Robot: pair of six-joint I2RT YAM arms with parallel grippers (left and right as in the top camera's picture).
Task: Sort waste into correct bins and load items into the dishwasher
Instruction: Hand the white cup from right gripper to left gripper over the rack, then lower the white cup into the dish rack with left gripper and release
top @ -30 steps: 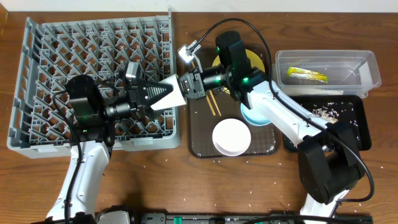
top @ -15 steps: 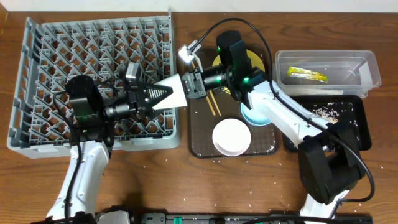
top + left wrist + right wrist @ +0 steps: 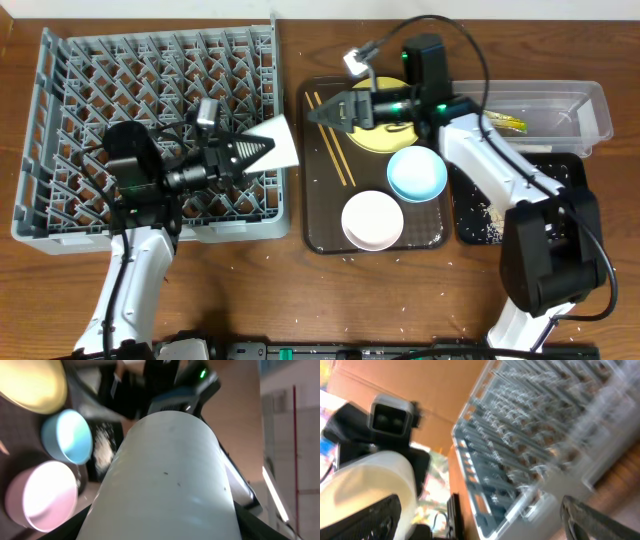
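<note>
So the left gripper [image 3: 262, 149] is clamped on the small white cup [image 3: 282, 146], holding it sideways right over the right-hand rim of the big grey plastic lattice dish rack [image 3: 100, 80], not down among the pegs yet. The right gripper [image 3: 318, 113] hangs with its fingers spread and nothing in them above the brown serving tray [image 3: 325, 235], near the thin wooden chopsticks [image 3: 336, 152]. If I were running this, I'd bring the cup further in over the lattice, tip it mouth-down, and ease it between two peg rows. Letting go at the edge could let it roll off or snag a peg, so only release once it's seated.
</note>
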